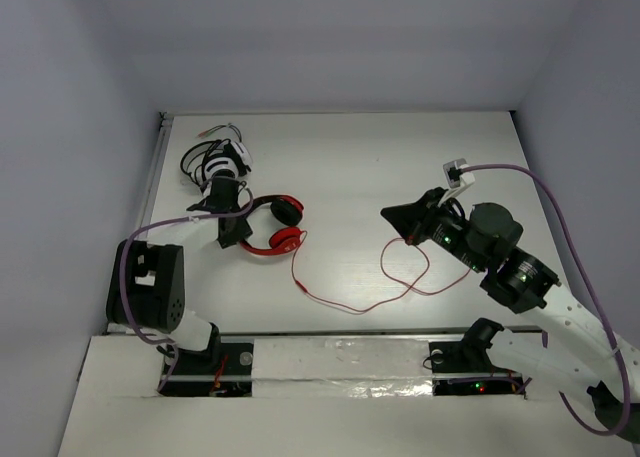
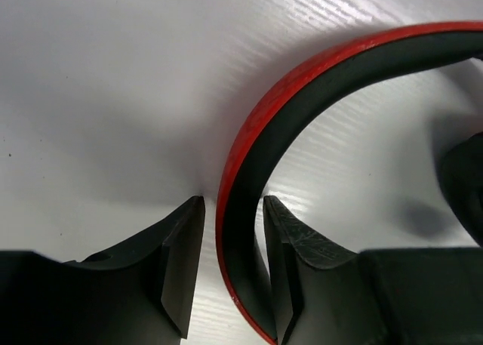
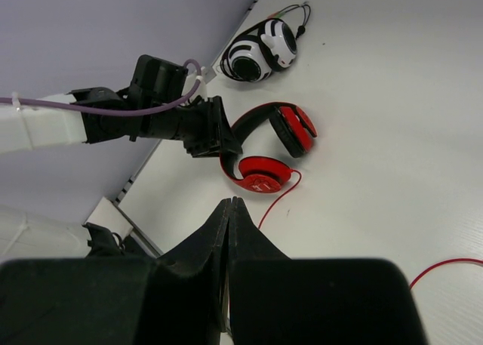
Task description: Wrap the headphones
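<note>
Left wrist view: the left gripper [image 2: 234,203] straddles the curved red-and-black headband of the red over-ear headphones [image 2: 302,88]. Its jaws are narrowly apart. A thin slit of table shows on the band's outer side, while the inner finger looks to be touching it or very nearly, so I judge the band bracketed rather than firmly clamped.

In the top view the headphones lie at centre left of the white table [image 1: 400,157], just below a second pair of white and black headphones [image 1: 225,162]. Their long thin red cable [image 1: 340,302] trails in loose loops toward lower centre and right.

The headband should be stiff, springy and light, and it is smooth enough to slip, so mid-band is the sound place to hold. The cable is limp and will drape and slide, so it is best pinched near its free end.

The right gripper [image 3: 230,205] has its fingers pressed together, with no cable seen between them. It hangs right of centre, near the cable's far loop.
</note>
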Controlling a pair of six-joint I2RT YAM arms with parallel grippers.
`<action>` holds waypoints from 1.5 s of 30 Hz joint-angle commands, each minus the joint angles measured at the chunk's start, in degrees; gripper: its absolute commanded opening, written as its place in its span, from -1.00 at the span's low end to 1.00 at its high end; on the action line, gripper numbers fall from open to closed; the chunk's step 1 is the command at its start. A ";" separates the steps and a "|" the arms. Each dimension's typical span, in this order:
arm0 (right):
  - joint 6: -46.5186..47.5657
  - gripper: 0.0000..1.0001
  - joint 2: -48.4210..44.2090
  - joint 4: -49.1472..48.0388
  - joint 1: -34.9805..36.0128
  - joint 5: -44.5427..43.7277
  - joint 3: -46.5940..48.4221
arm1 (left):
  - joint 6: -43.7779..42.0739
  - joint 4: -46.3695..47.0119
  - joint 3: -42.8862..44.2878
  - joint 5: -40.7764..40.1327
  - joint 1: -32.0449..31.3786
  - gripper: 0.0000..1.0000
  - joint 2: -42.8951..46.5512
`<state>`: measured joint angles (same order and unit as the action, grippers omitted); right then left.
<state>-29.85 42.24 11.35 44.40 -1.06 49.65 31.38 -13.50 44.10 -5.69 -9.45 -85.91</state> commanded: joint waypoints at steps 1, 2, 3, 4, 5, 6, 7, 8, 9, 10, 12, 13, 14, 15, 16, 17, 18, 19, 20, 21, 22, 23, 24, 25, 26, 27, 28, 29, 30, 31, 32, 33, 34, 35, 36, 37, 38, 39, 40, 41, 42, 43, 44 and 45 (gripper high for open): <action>-0.21 -1.00 -0.75 -2.57 0.60 0.36 -0.43 | -0.44 0.93 1.26 -0.28 -0.48 -0.32 -2.24; -0.21 -1.00 -0.84 -2.74 0.60 0.36 -0.60 | -0.53 1.10 1.26 -0.11 -0.48 -0.33 -2.68; -0.21 -1.00 -0.93 -3.00 0.60 0.10 -0.78 | -0.44 0.93 1.26 -0.02 -0.48 -0.31 -3.29; -0.39 -1.00 -1.02 -3.27 0.60 0.09 -0.95 | -0.44 0.84 1.26 -0.19 -0.48 -0.24 -3.39; -0.48 -1.00 -1.19 -3.62 0.60 0.01 -1.30 | -0.53 0.58 1.43 -0.72 -1.00 -0.22 -3.48; -0.82 -1.00 -1.28 -3.79 0.60 0.44 -1.48 | -0.61 0.32 1.78 -1.59 -1.01 -0.19 -3.39; -0.92 -1.00 -1.37 -3.88 0.60 0.62 -1.57 | -0.61 -0.38 1.96 -2.30 -1.01 -0.06 -3.30; -0.92 -1.00 -1.46 -3.97 0.60 0.71 -1.66 | -0.70 -0.56 2.05 -2.83 -1.01 0.03 -3.13; -0.83 -1.00 -1.54 -3.88 0.60 0.71 -1.66 | -0.70 -0.57 2.13 -3.01 -1.01 0.12 -2.86; -0.83 -1.00 -1.63 -3.80 0.60 0.36 -1.66 | -0.79 -0.48 2.13 -3.01 -1.01 0.13 -2.95; -0.74 -1.00 -2.24 -3.62 0.60 0.18 -1.83 | -0.96 0.05 1.79 -2.05 -1.01 0.11 -4.17; -0.74 -1.00 -2.51 -3.62 0.60 0.09 -1.84 | -0.79 0.14 1.78 -1.69 -1.01 0.01 -4.96; -0.65 -1.00 -2.77 -3.53 0.60 0.01 -1.84 | -0.88 0.31 1.78 -1.25 -1.01 -0.09 -5.58; -0.57 -1.00 -3.04 -3.45 0.60 -0.17 -1.66 | -0.79 0.23 1.87 -1.16 -1.01 -0.21 -6.46; -0.48 -1.00 -3.21 -3.10 0.60 -0.26 -1.49 | -0.79 0.23 1.78 -1.16 -1.01 -0.32 -6.46; -0.39 -1.00 -3.39 -3.01 0.60 -0.35 -1.48 | -0.88 0.23 1.78 -1.16 -1.01 -0.51 -6.46; -0.21 -1.00 -3.56 -3.01 0.60 -0.52 -1.48 | -0.96 0.23 1.78 -1.34 -1.01 -0.63 -5.94; -0.13 -1.00 -3.83 -2.92 0.60 -0.87 -1.57 | -0.88 0.05 1.87 -1.51 -1.01 -0.80 -5.50; 0.05 -1.00 -4.00 -3.00 0.60 -1.05 -1.83 | -0.88 -0.21 1.96 -1.69 -1.01 -1.00 -4.98; 0.22 -1.00 -4.01 -3.18 0.60 -1.05 -2.01 | -1.66 -0.39 2.57 -1.43 -1.01 -1.00 -3.84; 0.31 -1.00 -3.83 -3.35 0.60 -0.79 -2.10 | -2.28 -1.00 3.36 -1.51 -1.01 -1.00 -3.13; 0.58 -1.00 -3.66 -3.44 0.60 -0.44 -2.36 | -2.98 -1.70 4.23 -1.69 -1.61 -1.00 -2.25; 1.27 -1.00 -3.48 -3.53 0.60 0.17 -2.36 | -3.60 -2.32 6.33 -1.60 -1.62 -1.00 0.28; 1.89 -1.00 -3.22 -3.79 0.60 2.70 -2.45 | -5.52 -3.54 7.83 -1.08 -1.62 -1.00 1.87; 2.42 -1.00 -2.95 -5.01 0.60 4.21 -2.71 | -6.41 -4.42 9.33 -0.81 -1.62 -1.00 3.63; 3.29 -1.00 -2.95 -5.81 0.60 5.53 -3.32 | -7.20 -5.22 11.17 1.45 -1.62 -1.00 6.60; 3.74 -1.00 -2.69 -6.60 0.60 8.15 -3.50 | -8.16 -7.31 15.28 2.34 -1.62 -1.00 7.76; 4.00 -1.00 -2.34 -8.09 0.60 9.31 -3.68 | -8.69 -8.03 17.23 3.22 -2.23 -1.00 9.08; 4.27 -1.00 -1.21 -8.71 0.60 10.10 -3.68 | -9.22 -8.99 20.73 5.32 -2.24 -1.00 10.92; 4.44 -1.00 -0.41 -9.59 0.60 11.42 -3.68 | -9.66 -9.87 22.77 7.34 -2.24 -1.00 11.46; 4.71 -1.00 0.38 -10.73 0.60 12.30 -3.77 | -10.97 -10.75 24.44 8.23 -2.76 -1.00 11.81; 5.75 -1.00 2.48 -11.96 0.60 13.09 -3.60 | -11.59 -11.37 26.11 10.77 -2.76 -1.00 11.99; 6.11 -1.00 3.45 -12.93 0.60 14.23 -3.33 | -12.12 -12.33 28.74 11.66 -2.76 -1.00 12.17; 6.55 -1.00 4.25 -14.68 0.60 15.03 -3.59 | -13.43 -12.43 29.81 12.71 -2.76 -1.00 12.26; 7.69 -0.93 5.04 -16.17 0.60 16.08 -4.12 | -13.97 -12.69 31.12 14.73 -2.76 -1.00 11.82; 7.78 -0.72 6.18 -17.58 0.60 16.87 -5.16 | -14.23 -13.56 33.75 15.18 -2.76 -1.00 11.47; 8.05 -0.42 6.89 -19.68 0.60 17.05 -5.52 | -14.41 -13.23 34.73 15.88 -2.76 -1.00 11.29; 8.66 0.21 7.59 -20.75 0.60 17.49 -5.96 | -14.59 -13.05 35.52 18.06 -2.76 -1.00 10.94; 10.32 0.34 9.25 -21.45 0.60 17.84 -6.23 | -14.50 -12.70 37.19 18.96 -2.76 -1.00 10.76; 10.77 0.40 9.87 -21.20 0.60 16.54 -5.97 | -14.59 -12.61 37.90 20.10 -2.76 -1.00 10.50; 11.21 0.51 10.14 -21.11 0.60 15.22 -6.05 | -14.76 -12.69 38.78 22.11 -2.76 -1.00 9.80; 12.43 0.57 10.14 -21.20 0.60 12.25 -6.40 | -15.03 -13.22 40.52 22.74 -2.76 -1.00 9.53; 12.79 0.61 9.97 -21.72 0.60 10.57 -6.93 | -15.20 -13.48 41.24 23.35 -2.76 -1.00 9.27; 13.75 0.68 10.14 -22.25 0.60 7.68 -7.89 | -15.03 -13.66 42.81 24.40 -2.76 -1.00 8.75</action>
<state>-20.23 52.90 -4.73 44.40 12.01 42.72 16.64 -27.16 81.95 12.43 -12.05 -76.53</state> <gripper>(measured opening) 0.807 0.073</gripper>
